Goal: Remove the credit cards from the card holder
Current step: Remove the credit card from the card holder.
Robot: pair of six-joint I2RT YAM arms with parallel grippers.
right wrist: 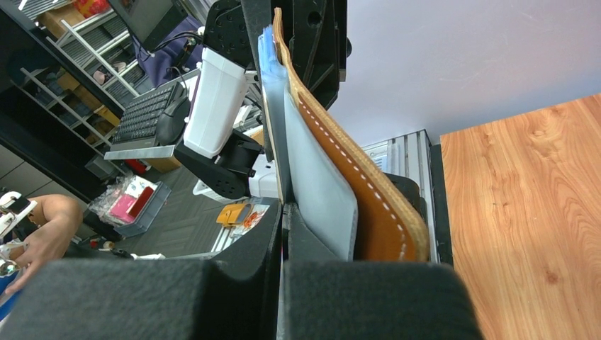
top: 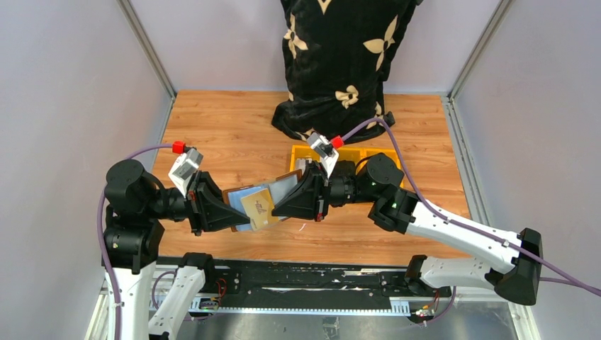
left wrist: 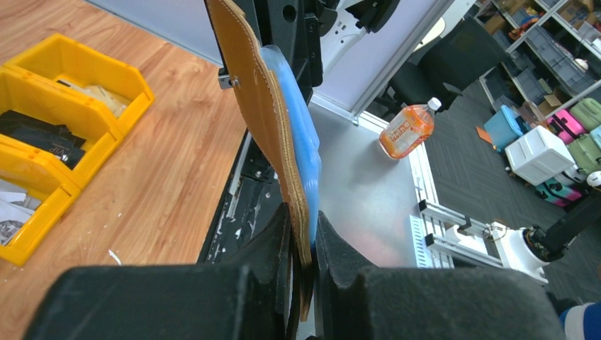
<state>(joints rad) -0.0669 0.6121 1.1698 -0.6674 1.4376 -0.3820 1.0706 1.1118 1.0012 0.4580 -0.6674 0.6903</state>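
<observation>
The holder [top: 282,188] hangs opened in the air between the two arms, above the front of the wooden surface [top: 234,127] and well clear of the yellow bins [left wrist: 42,127] behind. The left claw [top: 230,214] is clamped on the holder's left edge; its own camera shows brown leather and the holder's blue plastic sleeves running down together between the fingers [left wrist: 273,248]. The right claw [top: 281,207] is pressed tight on a thin layer at the holder's right half, with the stitched brown flap bulging outside one finger. Whether that layer is a card edge or the grey lining I cannot tell from this edge-on view. From above, a tan card [top: 259,205] lies across the open middle, partly out of its pocket, with the holder's blue plastic sleeve beside it. This looks like the extraction step: the holder is spread and braced, but no card is free yet. The next move probably calls for one claw to keep the leather fixed while the other pinches a card alone and draws it straight along the pocket, without dragging the holder with it.
</observation>
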